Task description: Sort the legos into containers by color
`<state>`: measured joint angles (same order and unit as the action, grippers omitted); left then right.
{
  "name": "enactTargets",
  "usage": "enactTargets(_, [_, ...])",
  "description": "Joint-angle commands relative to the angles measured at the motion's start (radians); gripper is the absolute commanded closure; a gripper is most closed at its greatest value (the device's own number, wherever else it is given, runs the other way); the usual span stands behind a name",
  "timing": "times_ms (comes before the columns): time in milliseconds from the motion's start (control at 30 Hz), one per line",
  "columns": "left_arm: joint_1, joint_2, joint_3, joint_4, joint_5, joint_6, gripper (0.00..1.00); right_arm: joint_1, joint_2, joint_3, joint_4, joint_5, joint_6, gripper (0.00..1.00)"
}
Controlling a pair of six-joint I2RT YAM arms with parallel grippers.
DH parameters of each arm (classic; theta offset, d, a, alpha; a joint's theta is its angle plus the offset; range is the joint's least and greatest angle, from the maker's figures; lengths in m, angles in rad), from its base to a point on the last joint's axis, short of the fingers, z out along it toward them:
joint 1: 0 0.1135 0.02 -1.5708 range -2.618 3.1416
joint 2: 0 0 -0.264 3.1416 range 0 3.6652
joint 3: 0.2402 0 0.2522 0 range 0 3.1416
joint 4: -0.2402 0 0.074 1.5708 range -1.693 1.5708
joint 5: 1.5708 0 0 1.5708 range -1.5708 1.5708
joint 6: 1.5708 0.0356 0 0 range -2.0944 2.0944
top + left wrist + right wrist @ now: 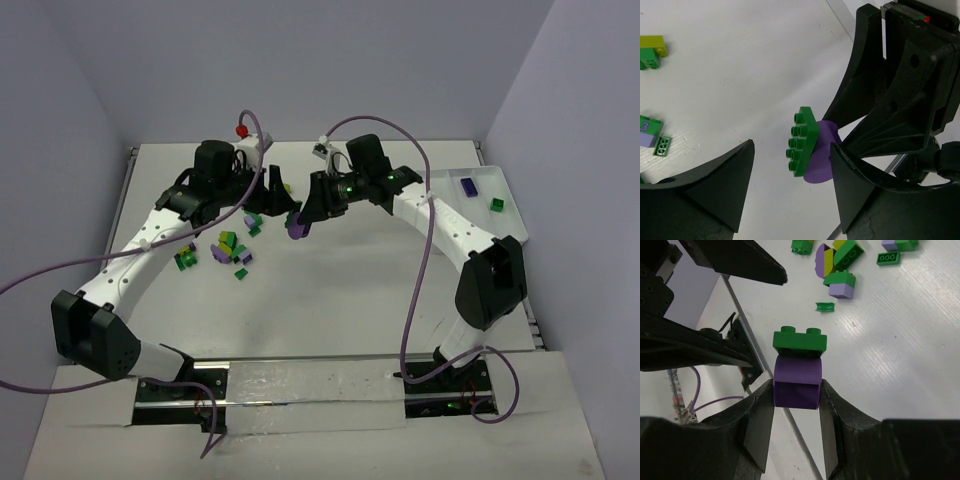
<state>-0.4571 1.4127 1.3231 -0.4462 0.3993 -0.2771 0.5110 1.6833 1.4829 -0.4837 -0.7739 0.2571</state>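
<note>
Right hand [796, 387] clamps purple brick [796, 374] by its side faces, green brick [800, 341] stuck on top, held above desk [900, 365]. Left hand [790, 150] spread either side of green brick, not gripping. Light, rigid, slick plastic; take green one across flat edges to pull apart.

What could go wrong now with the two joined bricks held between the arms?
The right end effector clamps only the purple brick. If the left end effector tugs the green brick off-axis, the pair may slip out and fall to the table. The two end effectors sit very close, so they could collide.
</note>
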Motion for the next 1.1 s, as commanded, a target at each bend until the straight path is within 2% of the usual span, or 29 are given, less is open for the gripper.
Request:
enactTargets(0, [-0.021,0.018,0.056,0.053,-0.008,-0.004,0.32,0.014,-0.024,0.058,-0.022,0.012,0.020,1.00])
enactTargets(133, [-0.042,0.028,0.054,0.052,-0.025,0.007,0.36,0.017,-0.023,0.066,-0.024,0.008,0.028,1.00])
enactTargets(400, [-0.070,0.046,0.059,0.043,-0.085,0.031,0.53,0.019,-0.024,0.072,-0.024,0.008,0.041,1.00])
enactTargets(700, [-0.084,0.063,0.062,0.038,-0.092,0.039,0.78,0.018,-0.017,0.078,-0.027,0.014,0.051,1.00])
enactTargets(867, [-0.084,0.077,0.076,0.023,-0.133,0.052,1.00,0.018,-0.025,0.071,-0.032,0.015,0.039,1.00])
enactTargets(1067, [-0.084,0.073,0.073,0.023,-0.337,0.127,1.00,0.007,-0.063,0.045,-0.046,0.012,0.016,1.00])
